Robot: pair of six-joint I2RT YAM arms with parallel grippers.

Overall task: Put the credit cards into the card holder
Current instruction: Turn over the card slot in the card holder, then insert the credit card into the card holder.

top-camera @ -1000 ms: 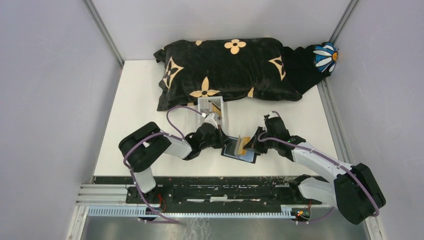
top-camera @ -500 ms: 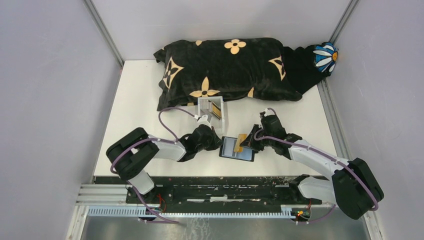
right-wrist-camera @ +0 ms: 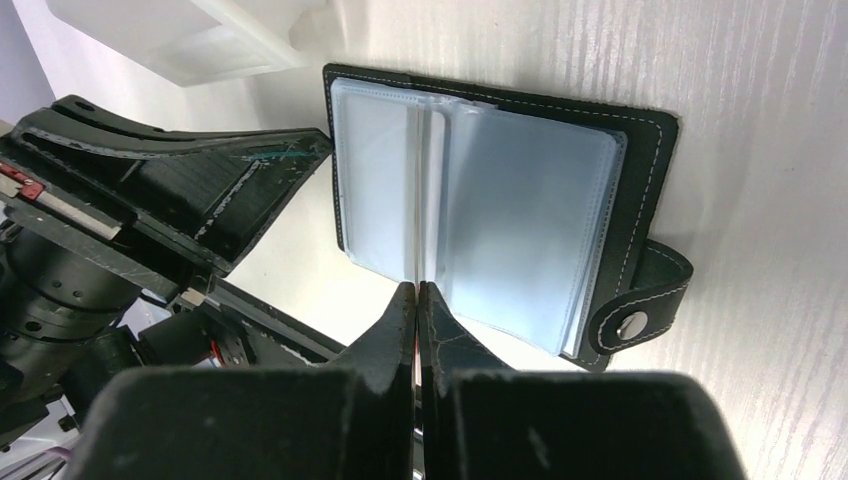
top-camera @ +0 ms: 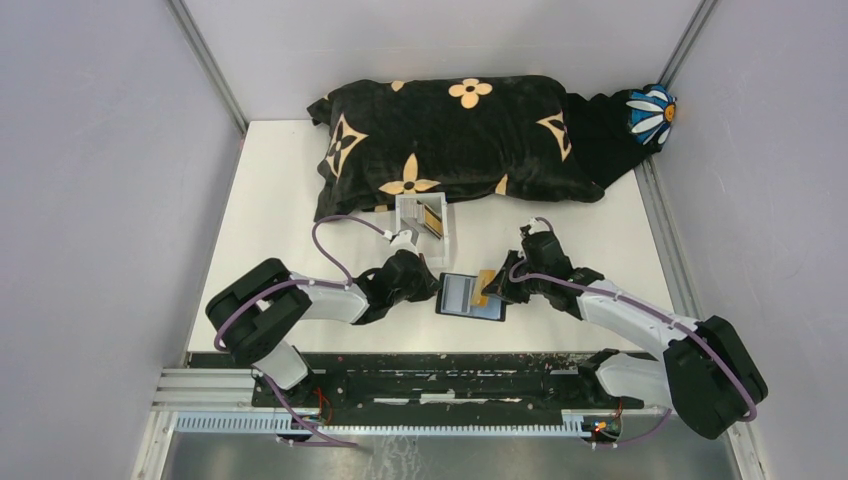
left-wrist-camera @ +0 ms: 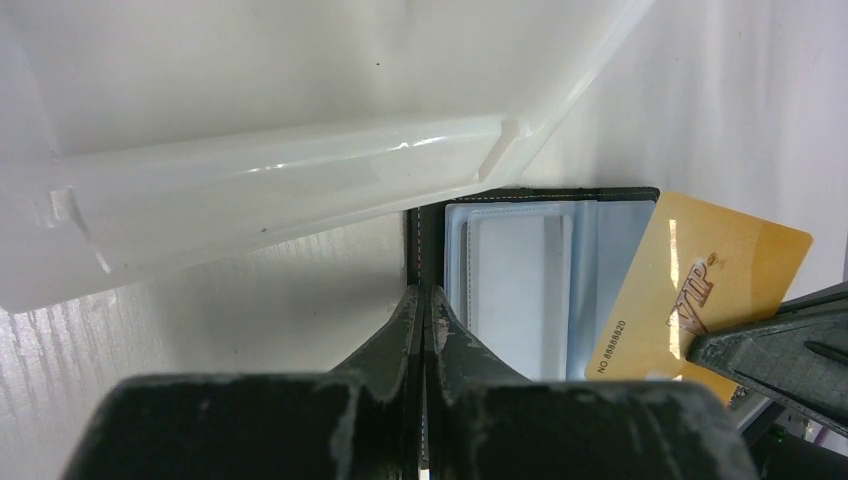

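Card holder (right-wrist-camera: 520, 220) lies open and flat on the surface (top-camera: 300, 200), near the front and between the two arms, clear sleeves up. Its long axis runs left-right and its spine near-far; the snap tab is at the right end. Left end effector (left-wrist-camera: 422, 305) is pressed together, pinching the holder's stitched left edge to pin it down. Right end effector (right-wrist-camera: 416, 300) is pressed together on the gold card (left-wrist-camera: 700, 280), held tilted over the holder's right half. The card's long axis is slanted, its lower end pointing down and left at the sleeves; touching or just above them, can't tell. Key relation: the sleeve stack sits directly left of and under the right end effector, so the right arm is the one placed to insert, pushing leftward toward the spine. Judgement: the card is skewed against the sleeve edges and probably needs squaring first. Which pocket mouth is open is not clear. Clear box (top-camera: 425, 222), just behind the holder, has more cards standing in it.
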